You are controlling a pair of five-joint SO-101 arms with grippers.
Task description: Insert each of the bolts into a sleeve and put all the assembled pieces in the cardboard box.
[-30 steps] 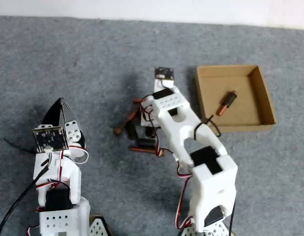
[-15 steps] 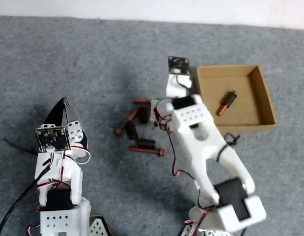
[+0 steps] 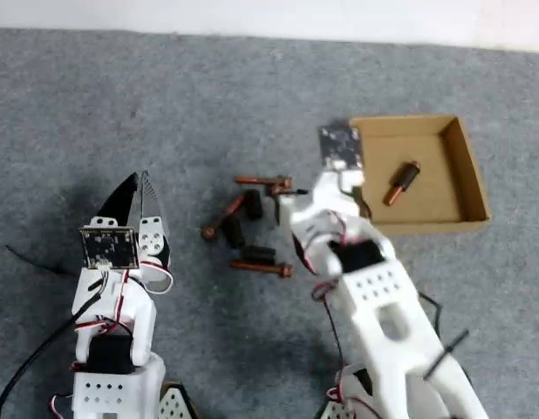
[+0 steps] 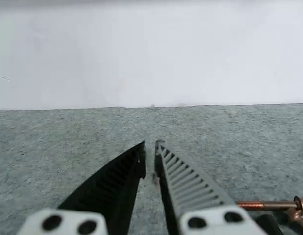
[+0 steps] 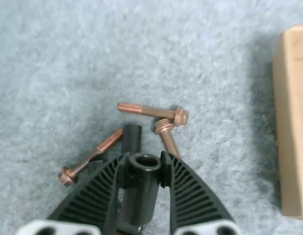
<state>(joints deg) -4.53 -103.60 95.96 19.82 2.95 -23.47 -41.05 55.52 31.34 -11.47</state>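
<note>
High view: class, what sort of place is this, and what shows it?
Likely a robotics lab bench: two white arms over a grey mat, loose bolts and black sleeves beside a cardboard box, and a plain white wall behind.

The open cardboard box [image 3: 422,225] sits toward the bench's far right corner and holds one assembled piece [image 3: 400,182], which lies aslant. Left of it, mid-bench, copper bolts [image 3: 262,268] and black sleeves [image 3: 258,253] lie flat, scattered close together. One sleeve [image 5: 139,191] is clamped in the right pincer [image 5: 143,159], its open bore showing.
</note>
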